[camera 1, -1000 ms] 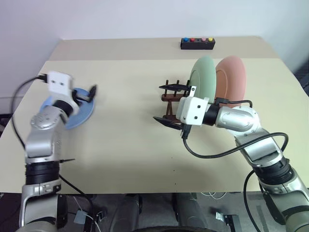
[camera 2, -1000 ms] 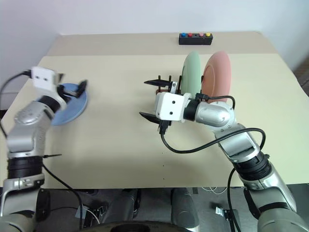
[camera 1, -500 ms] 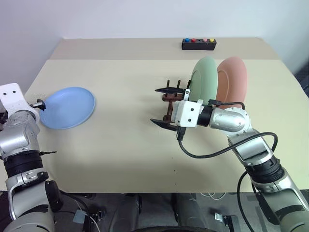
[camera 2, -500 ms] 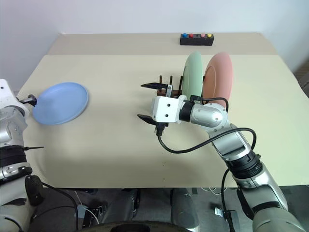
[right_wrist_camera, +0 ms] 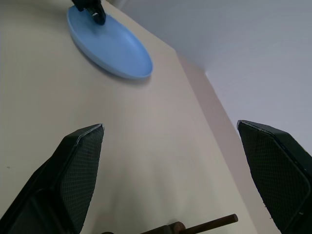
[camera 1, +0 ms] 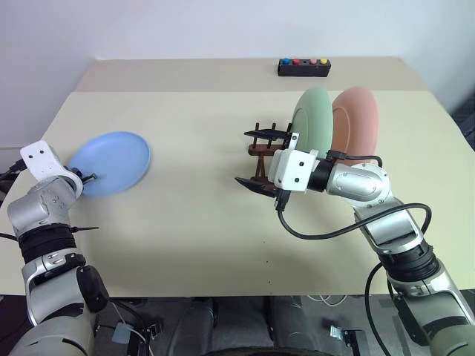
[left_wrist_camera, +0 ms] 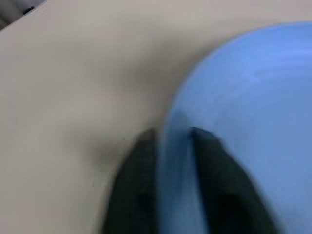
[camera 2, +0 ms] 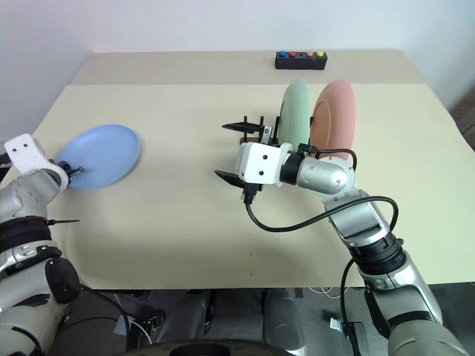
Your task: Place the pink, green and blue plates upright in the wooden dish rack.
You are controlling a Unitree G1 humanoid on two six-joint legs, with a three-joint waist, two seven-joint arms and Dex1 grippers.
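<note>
Black fingers of the left gripper (camera 1: 87, 178) are closing on the near-left rim of the blue plate (camera 1: 111, 163), one finger above the edge and one under it, which the left wrist view shows clearly. That plate sits at the left side of the tan table (camera 1: 193, 222), and whether its edge is off the surface I can't tell.

Over in the middle, the right gripper (camera 1: 261, 159) hangs with its fingers spread wide, nothing between them, right in front of the wooden dish rack (camera 1: 266, 147). The green plate (camera 1: 312, 119) and pink plate (camera 1: 356, 122) stand upright in the rack's right end, green left of pink. A small black box with coloured buttons (camera 1: 303, 67) sits at the far edge.
</note>
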